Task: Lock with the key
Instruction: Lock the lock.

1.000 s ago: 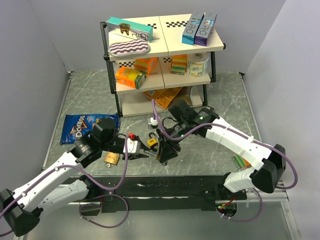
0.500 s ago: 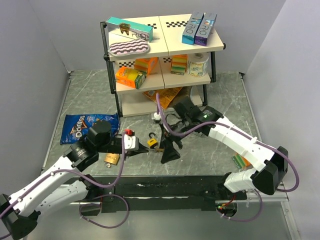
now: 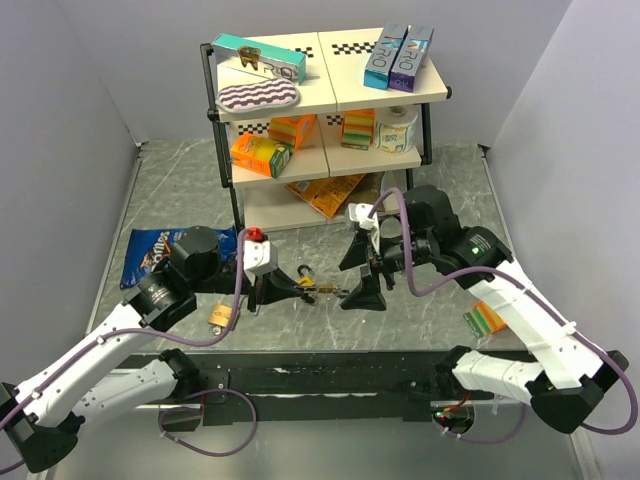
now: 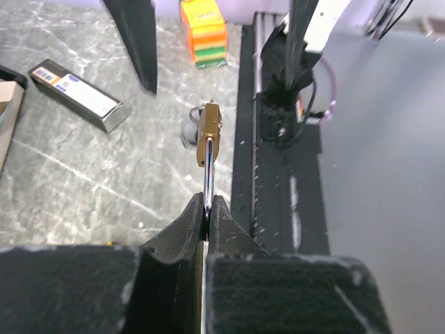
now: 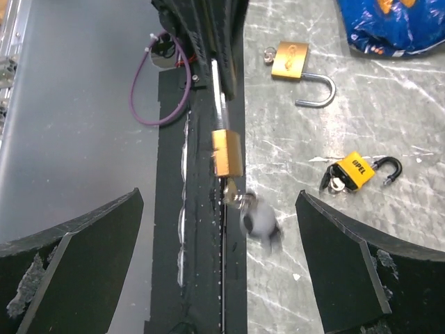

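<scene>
My left gripper is shut on the steel shackle of a brass padlock and holds it in the air, body pointing away. The same padlock hangs above the black base rail in the right wrist view. A key sticks in its lower end, with a blurred grey fob dangling from it. My right gripper stands wide open just short of the key, touching nothing. From the top view, the left gripper and right gripper face each other with the padlock between them.
On the table lie an open brass padlock, a yellow padlock and a blue chip bag. A stocked shelf stands behind. An orange-green box and a silver box lie on the table too.
My right gripper let go of the key, opened wide and drew back to the right. My left gripper shut on the shackle and lifted the padlock. The fob swings.
</scene>
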Robot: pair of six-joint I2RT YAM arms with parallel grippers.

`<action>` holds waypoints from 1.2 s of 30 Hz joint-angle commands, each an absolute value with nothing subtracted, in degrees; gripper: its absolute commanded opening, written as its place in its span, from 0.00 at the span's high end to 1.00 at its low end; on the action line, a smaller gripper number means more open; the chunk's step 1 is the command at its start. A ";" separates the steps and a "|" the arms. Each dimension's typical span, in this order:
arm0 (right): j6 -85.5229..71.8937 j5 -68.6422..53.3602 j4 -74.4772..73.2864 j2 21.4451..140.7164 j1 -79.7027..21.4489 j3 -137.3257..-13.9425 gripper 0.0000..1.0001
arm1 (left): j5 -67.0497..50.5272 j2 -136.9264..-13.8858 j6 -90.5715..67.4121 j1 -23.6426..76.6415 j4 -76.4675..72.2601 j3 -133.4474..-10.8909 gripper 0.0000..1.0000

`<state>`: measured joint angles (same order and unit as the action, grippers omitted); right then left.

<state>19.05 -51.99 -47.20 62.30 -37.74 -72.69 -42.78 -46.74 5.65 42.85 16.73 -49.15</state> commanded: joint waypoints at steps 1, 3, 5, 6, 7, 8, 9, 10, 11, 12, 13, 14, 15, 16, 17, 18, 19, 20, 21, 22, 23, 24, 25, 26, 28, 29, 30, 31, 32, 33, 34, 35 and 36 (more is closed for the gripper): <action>21.45 -52.38 -46.76 64.07 -39.02 -73.13 0.01 | -45.61 -47.90 -1.82 42.98 12.92 -53.35 0.99; 21.71 -52.56 -45.27 63.55 -39.46 -72.69 0.01 | -45.79 -49.21 -2.46 42.89 13.62 -54.83 0.99; 22.49 -52.73 -44.56 63.02 -40.69 -72.42 0.03 | -45.70 -49.83 -3.86 42.98 13.80 -55.46 0.99; 22.76 -52.47 -44.30 62.93 -41.30 -72.07 0.05 | -45.79 -50.09 -4.74 42.98 12.93 -55.46 0.99; 23.02 -51.86 -43.77 62.84 -41.74 -71.98 0.12 | -46.05 -50.01 -6.57 42.98 12.05 -55.28 0.99; 23.11 -51.42 -43.51 62.75 -42.79 -71.81 0.16 | -46.66 -49.84 -7.29 42.98 11.35 -54.76 0.99; 23.20 -50.81 -43.42 62.67 -43.06 -71.63 0.19 | -46.84 -49.75 -7.90 42.89 10.29 -54.49 0.99; 23.03 -50.54 -42.98 62.84 -43.24 -71.54 0.24 | -46.76 -49.66 -8.43 42.98 10.20 -54.32 0.99; 22.77 -50.36 -42.80 62.84 -43.50 -71.46 0.27 | -46.67 -49.48 -8.44 42.98 10.11 -54.23 0.99; 22.76 -50.27 -42.72 62.93 -43.51 -71.46 0.30 | -46.76 -49.57 -8.44 42.89 9.93 -54.14 0.99; 22.76 -50.10 -42.37 62.93 -43.51 -71.46 0.36 | -46.84 -49.57 -8.61 42.89 9.84 -54.14 0.99; 22.68 -49.75 -42.10 63.02 -43.59 -71.37 0.37 | -46.93 -49.40 -8.79 42.89 9.50 -53.97 0.99; 22.68 -49.40 -42.19 63.10 -43.77 -71.45 0.39 | -47.11 -49.39 -9.31 42.89 9.14 -53.88 0.99; 22.85 -49.31 -42.10 63.37 -43.86 -71.54 0.41 | -47.02 -49.31 -9.93 42.98 8.62 -53.79 0.99; 22.68 -49.13 -41.66 63.63 -43.94 -71.72 0.42 | -47.20 -49.31 -10.11 42.98 8.53 -53.70 0.99; 22.50 -49.13 -41.40 63.72 -44.03 -71.89 0.46 | -47.20 -49.39 -10.11 42.89 8.53 -53.79 0.99; 22.24 -49.48 -41.14 63.89 -44.12 -71.98 0.47 | -47.02 -49.31 -10.19 42.98 8.53 -53.79 0.99; 22.06 -49.66 -40.78 63.98 -44.12 -72.24 0.48 | -46.85 -49.22 -10.20 42.98 8.44 -53.70 0.99; 22.06 -49.92 -40.69 63.98 -44.21 -72.25 0.51 | -46.76 -49.22 -10.28 42.98 8.52 -53.70 0.99; 22.06 -50.27 -40.69 64.16 -44.30 -72.33 0.52 | -46.84 -49.22 -10.37 42.98 8.35 -53.61 0.99; 22.06 -50.53 -40.78 64.25 -44.38 -72.51 0.53 | -46.76 -49.22 -10.46 42.98 8.00 -53.35 0.99; 22.23 -50.89 -40.87 64.34 -44.38 -72.60 0.57 | -46.76 -49.04 -10.55 42.89 7.74 -53.26 0.99; 22.41 -51.58 -41.04 64.51 -44.56 -72.60 0.59 | -46.32 -49.04 -10.37 42.98 7.73 -53.17 0.99; 22.59 -52.03 -41.04 64.42 -44.73 -72.60 0.60 | -46.06 -48.87 -10.20 42.89 7.47 -52.91 0.99; 23.55 -53.86 -41.83 64.77 -44.82 -72.68 0.66 | -45.44 -48.78 -9.49 42.89 7.30 -52.74 0.99; 23.64 -54.31 -42.18 64.86 -45.00 -72.86 0.68 | -45.44 -48.61 -9.32 42.98 7.21 -52.65 0.99; 23.47 -54.58 -42.27 64.95 -45.00 -72.86 0.74 | -45.53 -48.60 -9.06 42.98 6.86 -52.56 0.99; 23.38 -55.02 -42.28 65.21 -45.09 -72.86 0.79 | -45.53 -48.60 -9.05 42.98 6.77 -52.38 0.99; 23.38 -55.63 -42.28 65.30 -45.09 -72.86 0.88 | -45.61 -48.69 -9.23 42.98 6.25 -52.30 0.99; 23.03 -55.98 -41.84 65.22 -45.09 -72.95 0.92 | -45.53 -48.60 -9.32 42.89 6.15 -52.21 0.99; 22.85 -56.25 -41.75 65.48 -45.09 -73.04 0.97 | -45.44 -48.60 -9.06 42.98 5.98 -52.03 0.99; 22.68 -56.86 -41.57 65.48 -45.17 -73.12 1.00 | -45.27 -48.52 -8.88 42.98 5.98 -51.86 0.99; 22.59 -57.04 -41.57 65.74 -45.18 -73.21 1.00 | -45.09 -48.52 -8.79 42.98 5.72 -51.68 0.99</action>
